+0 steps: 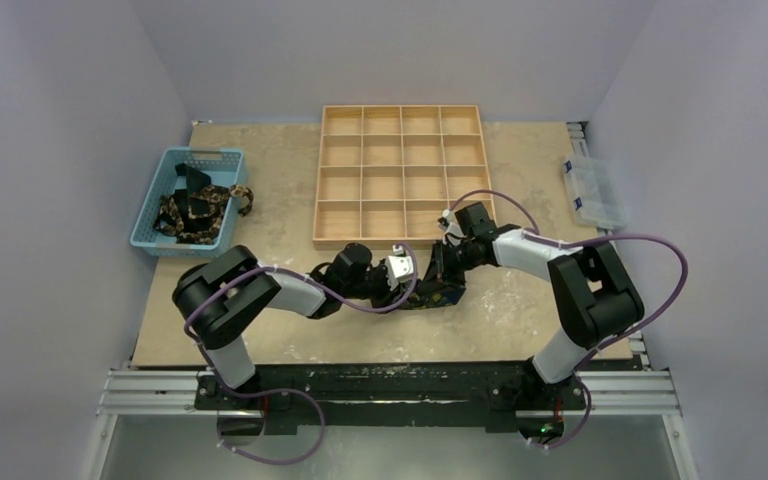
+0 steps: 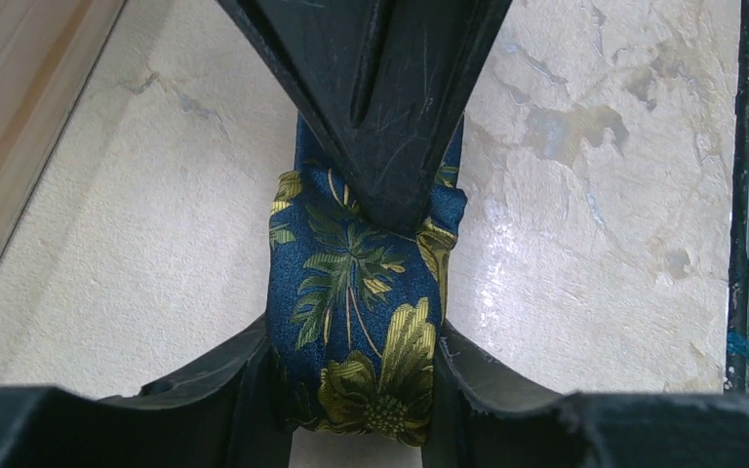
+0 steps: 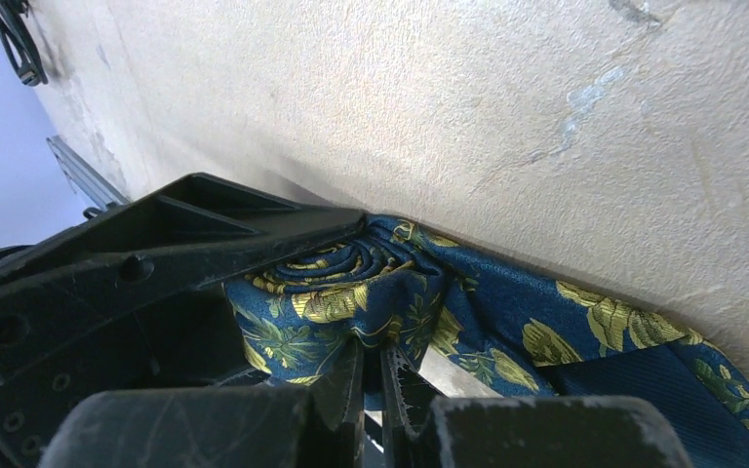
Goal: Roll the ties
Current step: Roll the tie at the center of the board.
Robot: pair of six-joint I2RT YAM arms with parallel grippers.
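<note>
Soft, slippery navy gold-floral fabric necktie (image 2: 351,273): your left tool (image 2: 351,351) clasps the roll's sides, right tool (image 3: 371,366) pinches its outer layer; grip there.

Navy-blue tie (image 2: 356,292), printed with yellow-gold and olive-green leaves and flowers. Mottled cream-beige table (image 2: 137,253), grey blotches. Light-blue basket (image 1: 205,156); basket ties (image 1: 200,205) black with gold print. Pale natural-wood tray (image 1: 321,180).

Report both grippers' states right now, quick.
Left gripper: closed around the rolled tie, one finger on each side.
Right gripper: shut, pinching the same tie.
</note>
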